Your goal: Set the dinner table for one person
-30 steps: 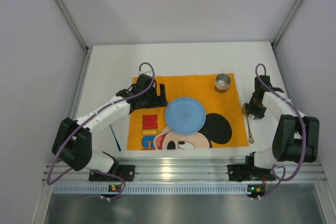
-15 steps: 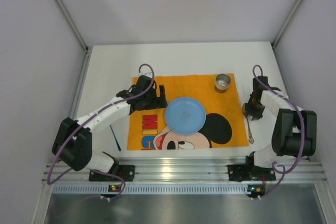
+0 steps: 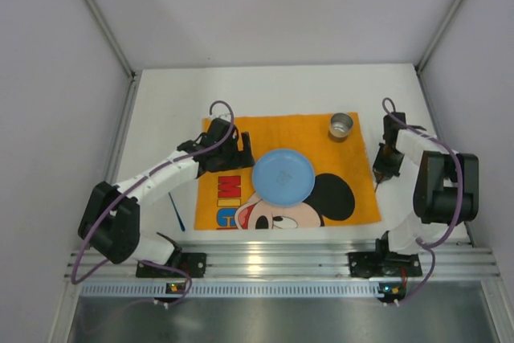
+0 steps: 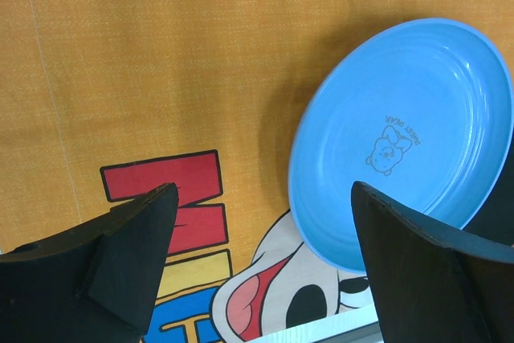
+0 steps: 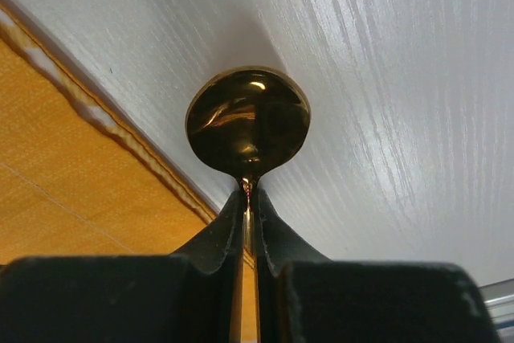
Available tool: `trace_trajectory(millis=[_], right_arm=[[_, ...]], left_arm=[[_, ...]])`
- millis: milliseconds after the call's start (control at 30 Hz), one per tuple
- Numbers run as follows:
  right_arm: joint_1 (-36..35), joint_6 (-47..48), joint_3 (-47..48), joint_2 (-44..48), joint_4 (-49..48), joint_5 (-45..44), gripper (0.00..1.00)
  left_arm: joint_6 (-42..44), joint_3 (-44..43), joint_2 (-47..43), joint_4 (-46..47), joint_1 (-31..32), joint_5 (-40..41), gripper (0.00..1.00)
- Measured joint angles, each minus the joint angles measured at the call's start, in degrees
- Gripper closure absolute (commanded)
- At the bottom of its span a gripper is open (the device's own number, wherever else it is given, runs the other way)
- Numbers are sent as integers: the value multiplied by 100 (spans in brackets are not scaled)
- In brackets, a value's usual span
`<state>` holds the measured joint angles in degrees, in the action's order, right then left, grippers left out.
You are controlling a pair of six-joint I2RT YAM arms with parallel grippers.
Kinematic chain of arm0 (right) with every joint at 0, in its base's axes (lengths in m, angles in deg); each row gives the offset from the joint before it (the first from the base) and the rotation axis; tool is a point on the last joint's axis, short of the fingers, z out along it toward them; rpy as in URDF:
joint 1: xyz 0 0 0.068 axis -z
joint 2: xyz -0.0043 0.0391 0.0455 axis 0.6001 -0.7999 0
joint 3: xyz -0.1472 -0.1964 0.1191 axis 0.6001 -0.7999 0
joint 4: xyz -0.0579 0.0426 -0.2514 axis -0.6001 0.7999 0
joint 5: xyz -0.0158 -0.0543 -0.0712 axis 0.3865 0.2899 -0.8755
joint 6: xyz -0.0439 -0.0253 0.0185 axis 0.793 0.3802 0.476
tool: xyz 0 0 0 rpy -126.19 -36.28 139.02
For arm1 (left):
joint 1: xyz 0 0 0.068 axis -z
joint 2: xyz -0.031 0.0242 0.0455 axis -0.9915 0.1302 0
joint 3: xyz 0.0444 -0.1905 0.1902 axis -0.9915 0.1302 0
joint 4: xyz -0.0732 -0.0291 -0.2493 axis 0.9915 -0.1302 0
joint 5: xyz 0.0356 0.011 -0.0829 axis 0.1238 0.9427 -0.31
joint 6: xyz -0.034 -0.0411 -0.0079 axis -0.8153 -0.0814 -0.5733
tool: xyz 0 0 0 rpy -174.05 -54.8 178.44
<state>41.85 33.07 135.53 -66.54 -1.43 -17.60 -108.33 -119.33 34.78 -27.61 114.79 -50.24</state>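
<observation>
Firstly, table (image 3: 161, 110): white top under everything; long axis not judgeable. Cloth (image 3: 281, 130): orange, spread centrally, apparently as a placemat, long side left-to-right. Plate (image 3: 283, 176): blue, flat mid-cloth, core of the setting. Left gripper (image 4: 263, 198): jaws wide apart above the cloth just left of the plate, holding nothing. Cup (image 3: 341, 125): metal, upright, far right cloth corner. Right gripper (image 5: 249, 206): pinched on the spoon (image 5: 247, 122) neck, likely for repositioning; gold bowl over bare table beside the cloth edge, pointing away from the wrist, handle running back between the fingers. Stick (image 3: 175, 210): blue, on the table left of the cloth.
</observation>
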Motion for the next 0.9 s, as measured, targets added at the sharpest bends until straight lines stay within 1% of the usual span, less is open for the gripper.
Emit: trace_trajectory(millis=[200, 333, 400, 533, 667, 733, 800, 900], right_arm=[[-24, 61, 293, -142, 197, -136, 100], [-63, 166, 868, 24, 638, -479, 100], [-74, 229, 1294, 271, 824, -697, 100], [-138, 254, 1810, 966, 1051, -990, 100], [-448, 262, 2124, 1582, 1379, -1104, 100], [-743, 295, 2135, 1882, 1464, -949, 100], [-1126, 299, 1998, 2232, 1421, -575, 100], [-1698, 258, 1394, 2844, 1145, 98, 100]], left_arm=[[-63, 0, -15, 0, 0, -4, 6], [-94, -9, -7, -4, 0, -33, 7], [-98, -70, 46, -17, 0, -76, 7], [-107, -352, 260, -48, 0, -197, 6], [-125, -671, 396, -72, 0, -315, 4], [-151, -782, 404, -85, 0, -332, 3], [-188, -850, 404, -94, 0, -328, 1], [-269, -861, 378, -144, 0, -328, 1]])
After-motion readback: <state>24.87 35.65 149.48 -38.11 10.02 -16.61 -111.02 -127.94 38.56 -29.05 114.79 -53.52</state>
